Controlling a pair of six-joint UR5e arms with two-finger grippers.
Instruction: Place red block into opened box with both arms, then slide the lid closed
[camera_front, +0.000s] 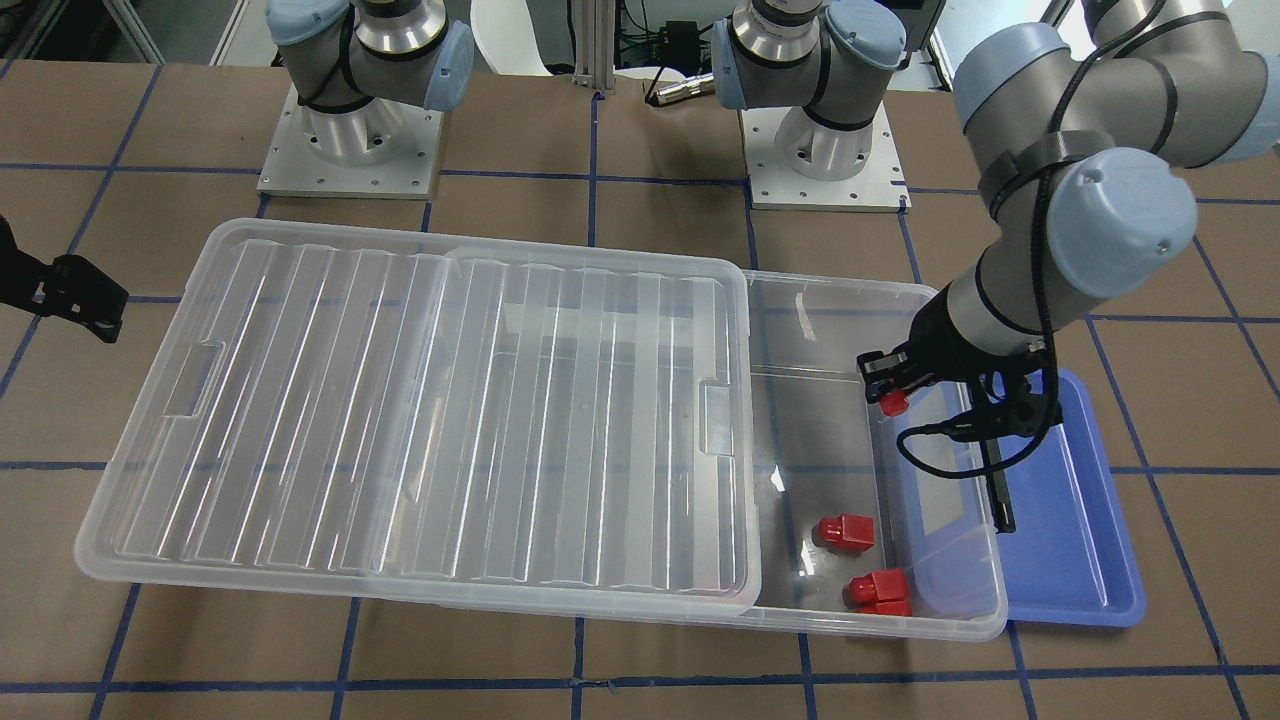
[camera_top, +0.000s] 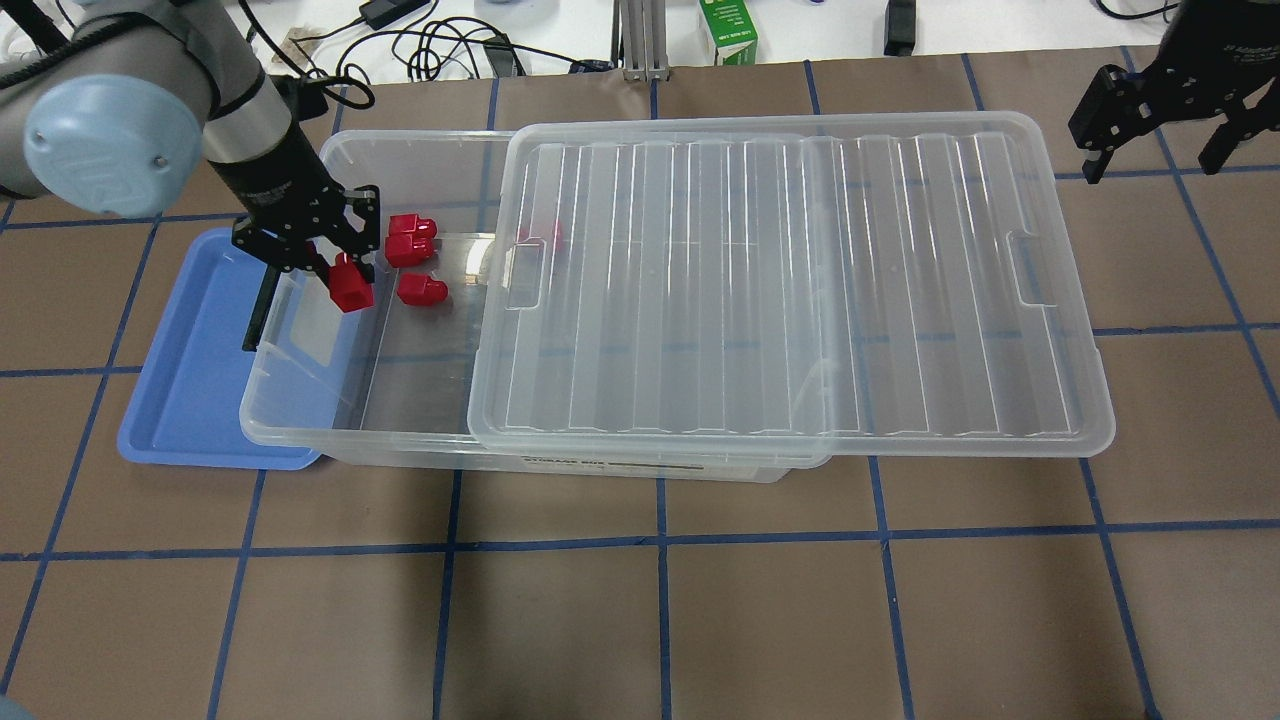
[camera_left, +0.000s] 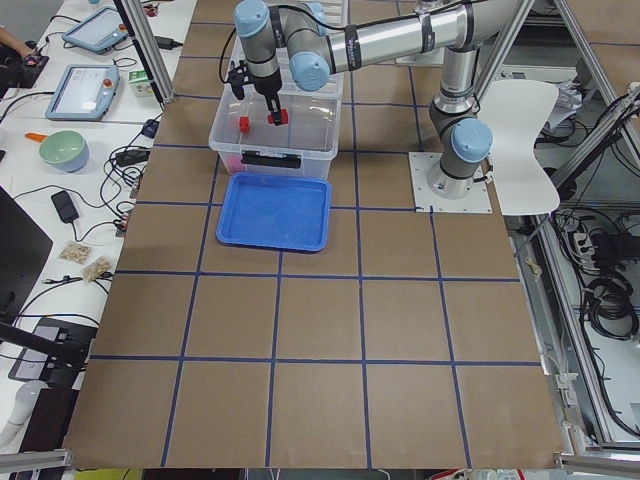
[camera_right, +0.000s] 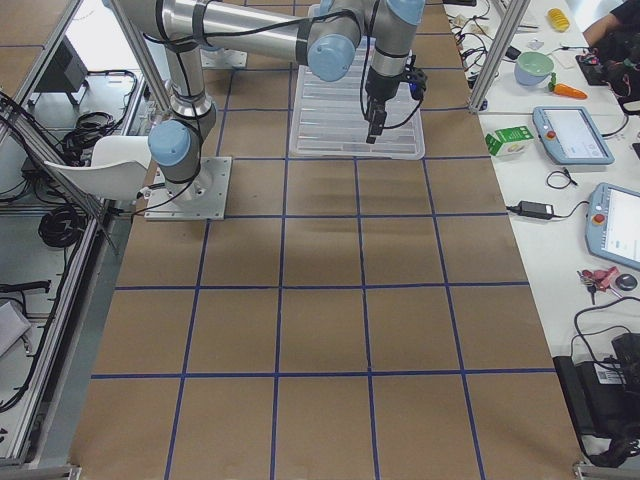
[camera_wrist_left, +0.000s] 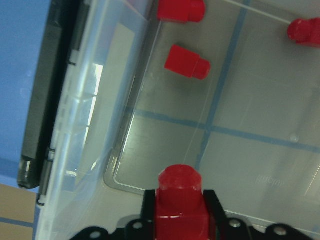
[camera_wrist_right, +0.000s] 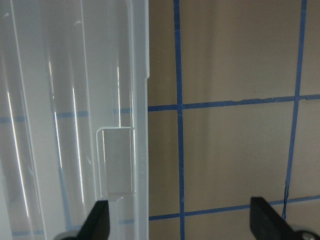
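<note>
Left gripper (camera_top: 345, 272) is clamped on the red block (camera_top: 352, 292), stub pointing sideways, over the uncovered end of the box (camera_top: 300, 440). The main risk is the drop point. The box's end wall, with its black latch bar (camera_wrist_left: 45, 100), lies just beside the fingers. A release this close could clip the rim and tip the block out onto the blue tray (camera_top: 190, 400) on the hand's outer side. How high the block hangs above the floor is hard to judge, so a bounce is possible too. Three loose red blocks (camera_top: 410, 250) lie on the floor just ahead of the hand, and landing on one could send the block skidding.

On the hand's inner side the lid (camera_top: 790, 300) covers most of the box. Pushed shut too soon, its near edge would run into the wrist in the opening. Well apart at the lid's far end, the right gripper (camera_wrist_right: 182, 222) waits with fingers spread wide, touching nothing.
</note>
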